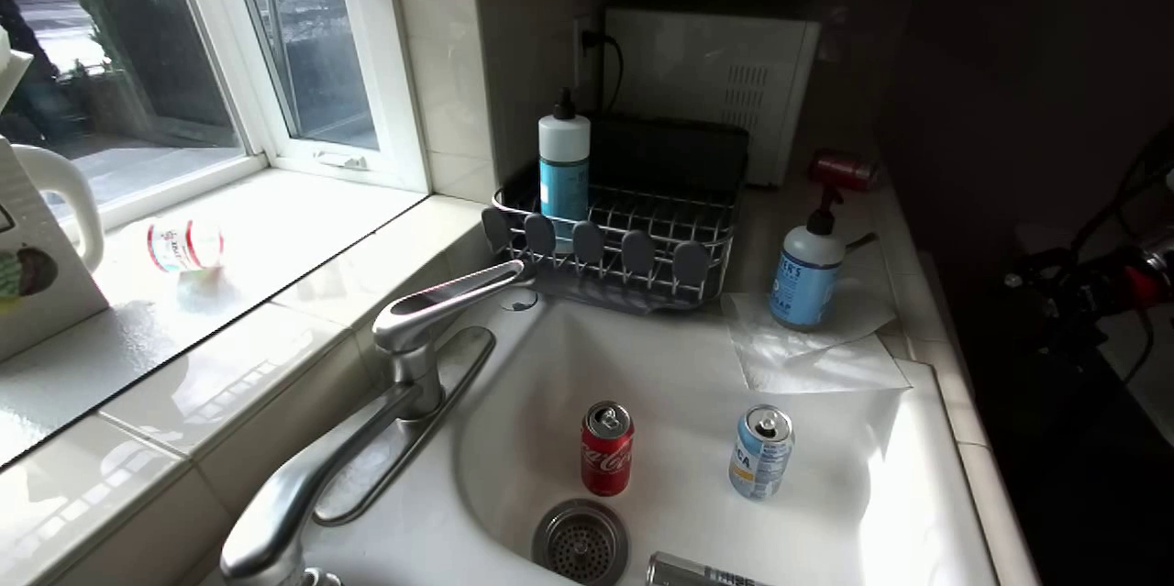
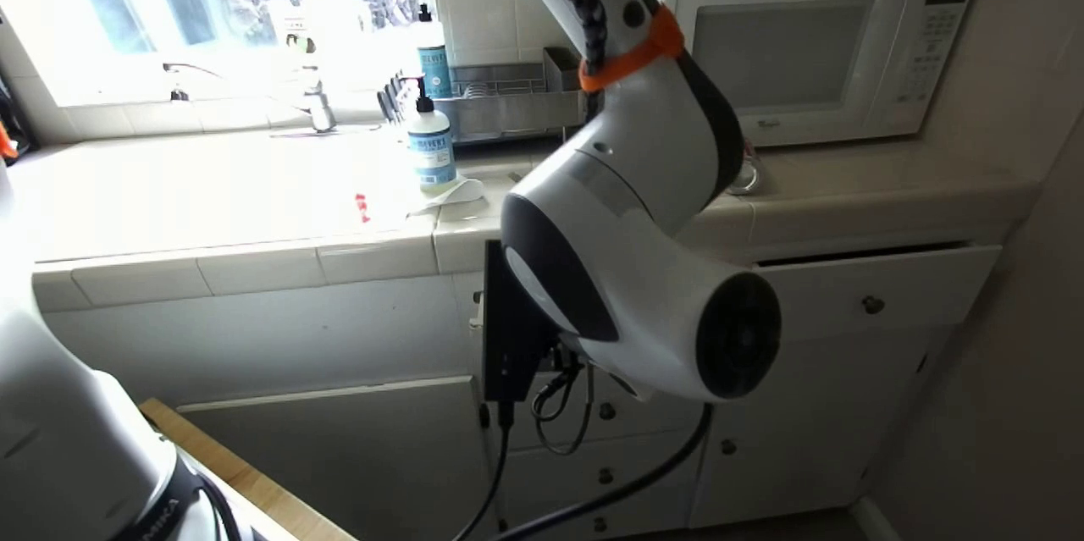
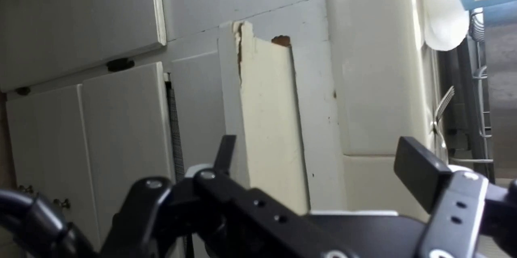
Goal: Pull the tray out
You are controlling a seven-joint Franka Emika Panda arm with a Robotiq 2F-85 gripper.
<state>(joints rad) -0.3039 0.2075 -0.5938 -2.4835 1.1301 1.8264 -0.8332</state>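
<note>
Fingers (image 3: 420,173) stand wide apart, the pale tray (image 3: 272,124) showing between them in the wrist view, contact unclear.

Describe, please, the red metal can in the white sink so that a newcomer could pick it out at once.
In an exterior view, find the white sink basin, then the round metal drain in its floor. Just beyond stands the red metal can with white lettering. Its red body sets it apart from the pale blue metal can standing nearby.

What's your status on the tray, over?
Gripper open, nothing held. Tray, likely the cream slab at the cabinet front, not gripped. Fork by the counter edge, probably not blocking.
</note>
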